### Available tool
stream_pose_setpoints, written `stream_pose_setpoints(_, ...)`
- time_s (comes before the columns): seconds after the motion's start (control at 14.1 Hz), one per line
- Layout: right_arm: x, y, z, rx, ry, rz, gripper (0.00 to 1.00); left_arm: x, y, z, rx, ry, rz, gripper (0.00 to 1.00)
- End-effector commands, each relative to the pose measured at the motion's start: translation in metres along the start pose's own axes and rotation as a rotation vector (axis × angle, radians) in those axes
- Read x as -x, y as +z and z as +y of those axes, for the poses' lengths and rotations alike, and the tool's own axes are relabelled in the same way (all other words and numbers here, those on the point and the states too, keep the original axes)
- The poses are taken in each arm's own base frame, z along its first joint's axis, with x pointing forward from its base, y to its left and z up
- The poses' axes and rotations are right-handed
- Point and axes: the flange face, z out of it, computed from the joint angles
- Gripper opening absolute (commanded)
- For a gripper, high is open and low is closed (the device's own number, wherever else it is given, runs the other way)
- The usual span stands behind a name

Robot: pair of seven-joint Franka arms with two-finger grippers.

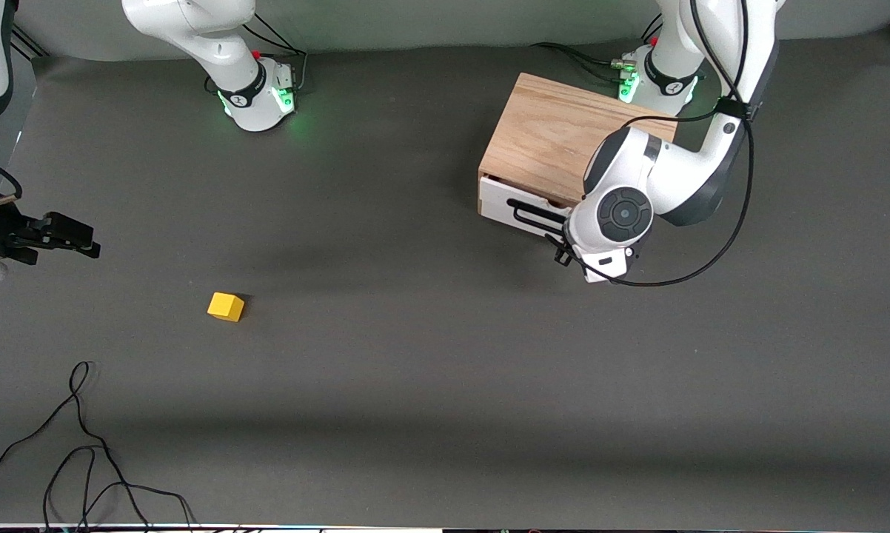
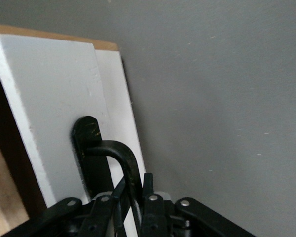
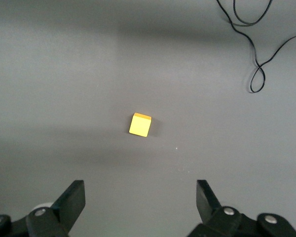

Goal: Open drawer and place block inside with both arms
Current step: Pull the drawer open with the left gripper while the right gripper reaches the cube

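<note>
The light wooden cabinet (image 1: 556,133) stands toward the left arm's end of the table. Its white drawer (image 1: 498,201) faces the front camera, with a thin dark gap along the top of its front. My left gripper (image 1: 563,250) is shut on the drawer's black bar handle (image 2: 122,157), one finger (image 2: 148,183) on each side of the bar. The small yellow block (image 1: 226,306) lies on the grey mat toward the right arm's end. My right gripper (image 1: 82,243) hovers open over the mat, apart from the block (image 3: 139,125), with nothing between its fingers (image 3: 71,200).
Loose black cables (image 1: 82,444) lie on the mat near the front edge at the right arm's end, also in the right wrist view as a cable loop (image 3: 256,74). The left arm's cable (image 1: 711,259) hangs beside the cabinet. Open mat lies between block and drawer.
</note>
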Motion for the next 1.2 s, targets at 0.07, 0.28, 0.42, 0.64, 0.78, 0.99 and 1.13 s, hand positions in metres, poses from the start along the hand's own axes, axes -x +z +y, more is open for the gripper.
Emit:
stream_pose_setpoints(0.07,-0.017,0.024,-0.005,0.007,0.010,-0.029,1.00,-0.003,-0.040,0.019,0.073,0.034,0.082,0.00)
stream_pose_setpoints(0.28,-0.025,0.038,-0.002,-0.013,0.023,-0.031,1.00,-0.004,-0.055,0.033,0.119,0.044,0.104,0.00)
stream_pose_setpoints(0.42,-0.027,0.041,-0.005,-0.016,0.020,-0.033,1.00,-0.007,-0.060,0.045,0.136,0.044,0.103,0.00)
stream_pose_setpoints(0.64,-0.035,0.060,-0.005,-0.023,0.028,-0.051,1.00,-0.008,-0.069,0.063,0.168,0.047,0.107,0.00)
stream_pose_setpoints(0.78,-0.047,0.091,-0.002,-0.099,0.074,-0.083,1.00,-0.008,-0.076,0.074,0.192,0.048,0.104,0.00)
stream_pose_setpoints(0.99,-0.060,0.121,-0.001,-0.089,0.112,-0.095,1.00,-0.008,-0.079,0.083,0.206,0.049,0.102,0.00)
stream_pose_setpoints(1.13,-0.071,0.145,-0.002,-0.084,0.138,-0.098,1.00,-0.009,-0.078,0.084,0.204,0.051,0.102,0.01)
